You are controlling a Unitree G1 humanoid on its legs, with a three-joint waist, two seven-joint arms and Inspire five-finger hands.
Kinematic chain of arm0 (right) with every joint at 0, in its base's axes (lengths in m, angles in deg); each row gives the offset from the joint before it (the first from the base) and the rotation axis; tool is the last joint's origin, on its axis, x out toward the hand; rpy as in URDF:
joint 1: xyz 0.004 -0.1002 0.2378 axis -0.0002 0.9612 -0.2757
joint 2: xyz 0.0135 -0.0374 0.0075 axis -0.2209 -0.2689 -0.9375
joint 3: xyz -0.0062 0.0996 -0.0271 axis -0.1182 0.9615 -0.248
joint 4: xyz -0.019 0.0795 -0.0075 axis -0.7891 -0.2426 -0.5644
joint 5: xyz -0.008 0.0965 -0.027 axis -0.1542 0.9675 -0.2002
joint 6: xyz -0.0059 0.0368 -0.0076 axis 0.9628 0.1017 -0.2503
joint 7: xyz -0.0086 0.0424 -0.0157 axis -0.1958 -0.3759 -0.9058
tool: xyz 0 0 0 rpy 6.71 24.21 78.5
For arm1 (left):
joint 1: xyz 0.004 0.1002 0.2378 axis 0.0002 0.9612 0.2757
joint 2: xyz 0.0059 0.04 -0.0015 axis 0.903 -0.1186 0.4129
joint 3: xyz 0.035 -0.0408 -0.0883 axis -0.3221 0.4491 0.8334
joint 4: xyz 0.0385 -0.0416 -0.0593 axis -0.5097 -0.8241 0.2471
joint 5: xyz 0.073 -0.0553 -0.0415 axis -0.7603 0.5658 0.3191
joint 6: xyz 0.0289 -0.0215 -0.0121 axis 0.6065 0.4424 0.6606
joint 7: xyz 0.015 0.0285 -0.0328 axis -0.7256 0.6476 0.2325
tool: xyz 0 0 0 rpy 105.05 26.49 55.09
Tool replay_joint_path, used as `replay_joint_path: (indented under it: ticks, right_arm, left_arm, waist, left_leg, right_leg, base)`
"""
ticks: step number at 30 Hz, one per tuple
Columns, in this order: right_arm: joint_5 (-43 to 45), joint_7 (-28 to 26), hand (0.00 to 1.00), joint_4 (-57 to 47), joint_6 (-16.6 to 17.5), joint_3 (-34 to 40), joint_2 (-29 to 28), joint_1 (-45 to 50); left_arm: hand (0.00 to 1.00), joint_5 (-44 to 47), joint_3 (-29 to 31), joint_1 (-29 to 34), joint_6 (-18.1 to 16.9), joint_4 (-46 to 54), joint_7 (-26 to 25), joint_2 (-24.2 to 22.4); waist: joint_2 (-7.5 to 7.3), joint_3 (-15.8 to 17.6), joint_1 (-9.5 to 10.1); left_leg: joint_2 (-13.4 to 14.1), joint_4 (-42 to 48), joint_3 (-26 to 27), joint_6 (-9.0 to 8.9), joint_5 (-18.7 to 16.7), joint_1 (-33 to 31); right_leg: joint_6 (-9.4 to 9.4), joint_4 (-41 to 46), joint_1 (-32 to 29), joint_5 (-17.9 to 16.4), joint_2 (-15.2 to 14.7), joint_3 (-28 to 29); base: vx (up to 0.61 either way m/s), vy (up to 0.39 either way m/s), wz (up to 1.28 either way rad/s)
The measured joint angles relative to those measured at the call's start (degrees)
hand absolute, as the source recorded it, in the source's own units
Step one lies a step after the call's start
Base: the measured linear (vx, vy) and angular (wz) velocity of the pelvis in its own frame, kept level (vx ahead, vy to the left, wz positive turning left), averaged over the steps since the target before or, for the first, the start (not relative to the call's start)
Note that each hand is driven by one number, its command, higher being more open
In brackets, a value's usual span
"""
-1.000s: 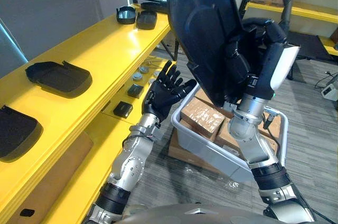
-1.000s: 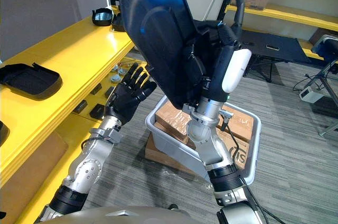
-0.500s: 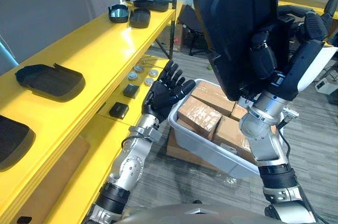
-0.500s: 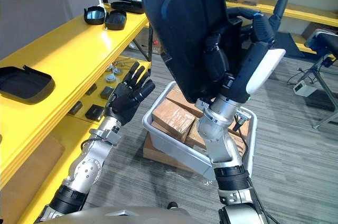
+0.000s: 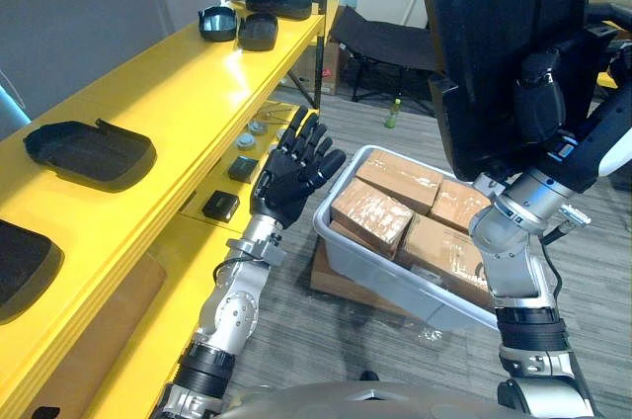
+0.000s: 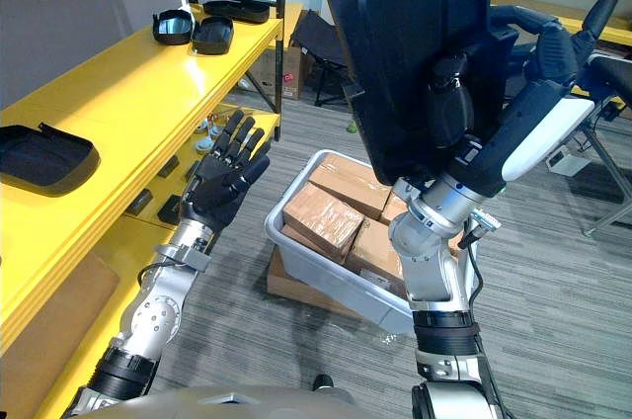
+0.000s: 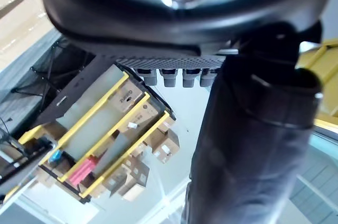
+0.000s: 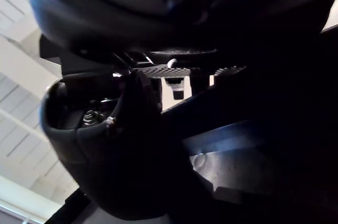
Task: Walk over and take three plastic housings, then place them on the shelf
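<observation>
The right hand [image 5: 541, 103] is raised high on the robot's right side, its thumb and fingers clamped on the lower edge of a large black plastic housing [image 5: 484, 34]. The housing stands nearly upright above the hand, its broad face turned towards the camera. In the right wrist view the thumb presses against the housing's dark surface. The housing hangs in the air above a grey bin [image 5: 393, 279] that sits on the floor with cardboard boxes [image 5: 373, 211] packed inside. The housing is well apart from the yellow shelf [image 5: 178, 83] on the robot's left. The left hand [image 5: 291, 177] is lifted between the shelf's edge and the bin, palm turned away and fingers straight and spread, holding nothing. Another flat black housing [image 5: 89, 152] lies on the shelf top to the left of that hand, and the end of a second one [image 5: 20, 266] shows closer in, at the left edge. A cluster of smaller black parts [image 5: 252, 24] lies at the shelf's far end. On the lower level, just beside the left hand, lie two small black blocks [image 5: 219, 205].
</observation>
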Motion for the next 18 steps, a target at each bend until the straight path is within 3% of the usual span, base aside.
replay_joint_path:
  ticks: [11, 18]
  right_arm:
    - [0.0, -0.3, 0.0, 0.0, 1.0, 0.8, 0.0, 0.0]
    - [-0.1, -2.0, 0.0, 0.0, 1.2, 0.0, 0.0, 0.0]
  left_arm:
    - [1.0, 4.3, 0.4, 0.0, 0.0, 0.0, 11.4, 0.0]
    - [1.0, 3.2, -0.5, 0.0, 0.1, 0.4, 11.8, -0.1]
  waist:
    - [0.62, 0.4, -0.05]
    - [1.08, 0.7, -0.06]
  left_leg:
    - [0.0, 0.0, 0.0, 0.0, 0.0, 0.0]
    - [0.0, 0.0, 0.0, 0.0, 0.0, -0.2]
  right_leg:
    - [0.01, 0.0, 0.0, 0.0, 0.0, 0.0]
    - [0.01, 0.0, -0.2, 0.0, 0.0, 0.0]
  base:
    - [0.0, 0.0, 0.0]
    - [0.0, 0.0, 0.0]
